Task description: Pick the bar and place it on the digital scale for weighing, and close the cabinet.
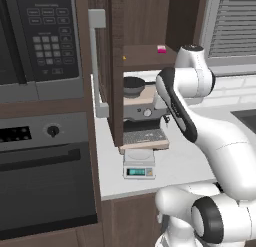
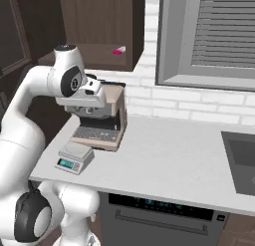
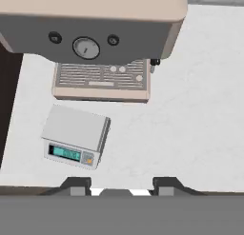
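Observation:
The digital scale sits on the white counter near its front edge, display lit and platform bare. My gripper hovers above the counter in front of the coffee machine, right of the scale, open with nothing between its fingers. The cabinet stands open above the machine; its door swings out toward me, and the grey handle faces left. A tiny pink block lies on the cabinet shelf. The bar is hidden.
A brown-and-silver coffee machine stands just behind the scale. A microwave and oven fill the wall to the left. The counter stretches right to a sink under a window.

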Controlling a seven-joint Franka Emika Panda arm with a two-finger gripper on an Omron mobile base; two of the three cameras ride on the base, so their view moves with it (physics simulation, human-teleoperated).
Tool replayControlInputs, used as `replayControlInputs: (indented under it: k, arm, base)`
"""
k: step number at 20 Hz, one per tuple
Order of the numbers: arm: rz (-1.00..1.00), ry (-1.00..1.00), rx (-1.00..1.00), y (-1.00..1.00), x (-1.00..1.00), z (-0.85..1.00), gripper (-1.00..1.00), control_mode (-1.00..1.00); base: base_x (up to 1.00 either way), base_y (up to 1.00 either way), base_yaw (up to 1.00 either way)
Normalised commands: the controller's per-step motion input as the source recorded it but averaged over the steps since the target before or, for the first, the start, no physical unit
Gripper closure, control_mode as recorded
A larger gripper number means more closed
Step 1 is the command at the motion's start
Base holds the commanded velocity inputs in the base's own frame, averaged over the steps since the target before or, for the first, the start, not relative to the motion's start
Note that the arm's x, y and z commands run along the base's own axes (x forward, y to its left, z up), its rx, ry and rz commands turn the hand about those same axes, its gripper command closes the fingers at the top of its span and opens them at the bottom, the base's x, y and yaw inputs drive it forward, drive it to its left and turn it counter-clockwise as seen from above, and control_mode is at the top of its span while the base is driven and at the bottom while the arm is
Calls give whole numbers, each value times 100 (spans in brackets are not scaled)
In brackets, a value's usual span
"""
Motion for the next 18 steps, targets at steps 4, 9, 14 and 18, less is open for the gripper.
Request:
replayControlInputs:
  k: [4,9,14,18]
  arm:
    - [0,-15,0,-5,-38,0,-100,-100]
    - [-1,-32,3,-17,-82,4,-100,-100]
    - [-1,-43,4,-8,-81,34,-100,-100]
    - [-1,-38,6,0,-62,58,-100,-100]
  base:
    - [0,0,0]
    - [0,0,0]
    - [0,0,0]
    - [0,0,0]
